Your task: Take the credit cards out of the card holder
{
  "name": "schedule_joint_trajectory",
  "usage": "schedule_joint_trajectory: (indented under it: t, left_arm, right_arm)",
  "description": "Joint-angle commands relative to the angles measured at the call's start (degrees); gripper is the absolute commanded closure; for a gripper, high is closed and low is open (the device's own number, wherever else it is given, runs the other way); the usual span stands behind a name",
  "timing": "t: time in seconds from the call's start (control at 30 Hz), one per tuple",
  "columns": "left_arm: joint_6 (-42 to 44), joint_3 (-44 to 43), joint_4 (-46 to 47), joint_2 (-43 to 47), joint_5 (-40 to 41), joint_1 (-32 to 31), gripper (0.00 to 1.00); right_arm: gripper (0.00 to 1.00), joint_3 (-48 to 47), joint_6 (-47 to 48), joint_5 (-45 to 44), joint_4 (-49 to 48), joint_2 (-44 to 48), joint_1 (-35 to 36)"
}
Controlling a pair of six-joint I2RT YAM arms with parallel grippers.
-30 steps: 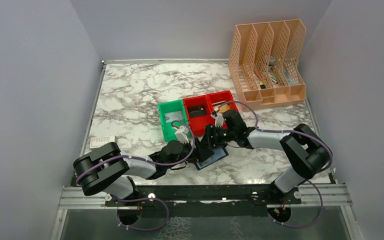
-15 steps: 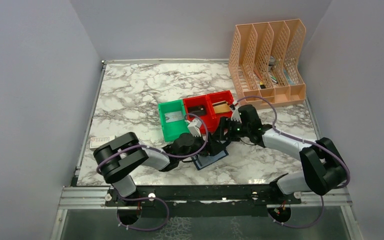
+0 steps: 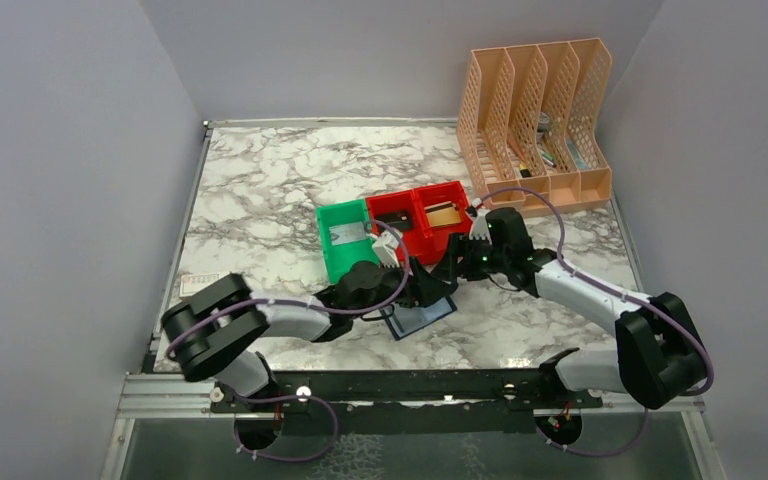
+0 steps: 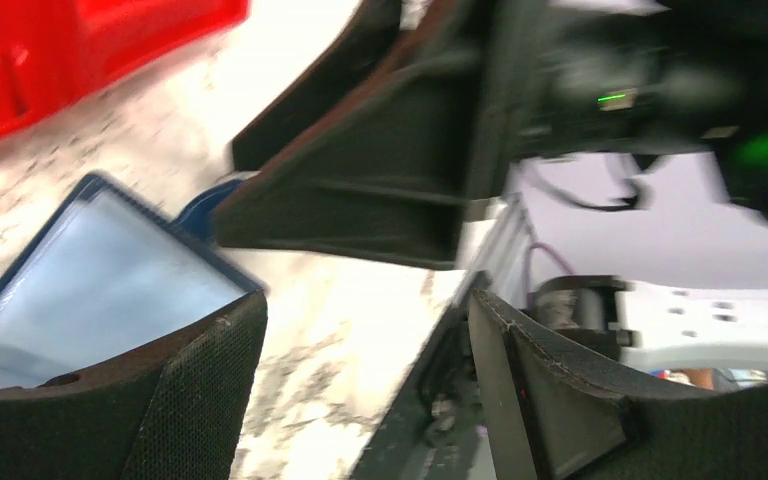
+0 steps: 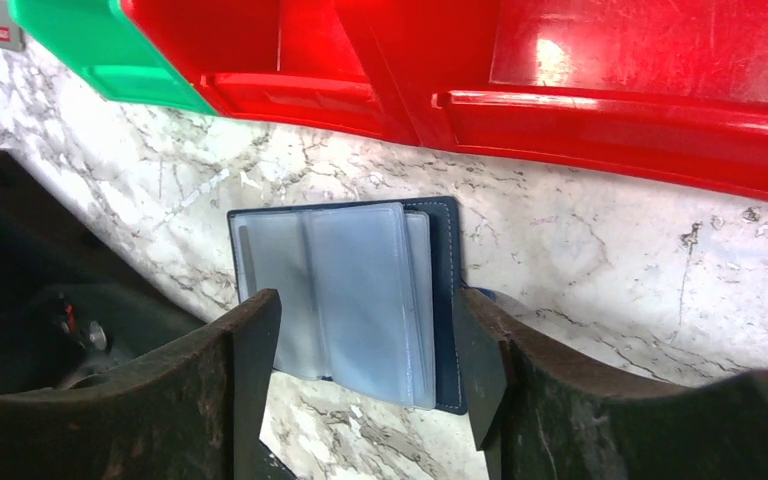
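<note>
card holder, a flat navy bifold w/ grey-blue sleeves, is lying open on the white marble table, right claw standing wide & empty astride it. left claw is gaping empty just beside, crowding the right. red plastic bins are sitting just beyond. risk: claws colliding, or pinching sleeve not card & dragging the holder.

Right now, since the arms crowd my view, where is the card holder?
Top view: the card holder lies open on the marble table near the middle, just on the near side of the red bins.
</note>
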State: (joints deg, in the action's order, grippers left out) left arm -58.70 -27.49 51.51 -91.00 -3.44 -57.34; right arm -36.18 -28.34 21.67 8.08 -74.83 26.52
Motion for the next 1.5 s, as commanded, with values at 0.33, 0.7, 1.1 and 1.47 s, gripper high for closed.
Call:
schedule_joint_trajectory:
  t: [0.33,0.7,1.1,1.47]
  left_arm:
    - [2.66,3.19,-50.05,34.60,20.47,-0.11,0.24]
    - [-3.32,6.32,-66.09,51.26,28.59,-0.14,0.24]
    - [-3.05,6.79,-66.72,52.09,28.27,-0.14,0.24]
    - [0.44,6.72,-58.16,47.03,22.71,-0.14,0.24]
  right_arm:
    - [0.37,-4.94,6.85,-3.32,0.94,-2.75,10.67]
    - [0.33,-12.26,9.13,-18.82,4.73,-12.33,23.40]
    - [0.31,-20.55,10.57,-25.72,10.64,-22.86,28.36]
    - [0.56,-17.57,7.16,-27.45,8.96,-22.66,28.40]
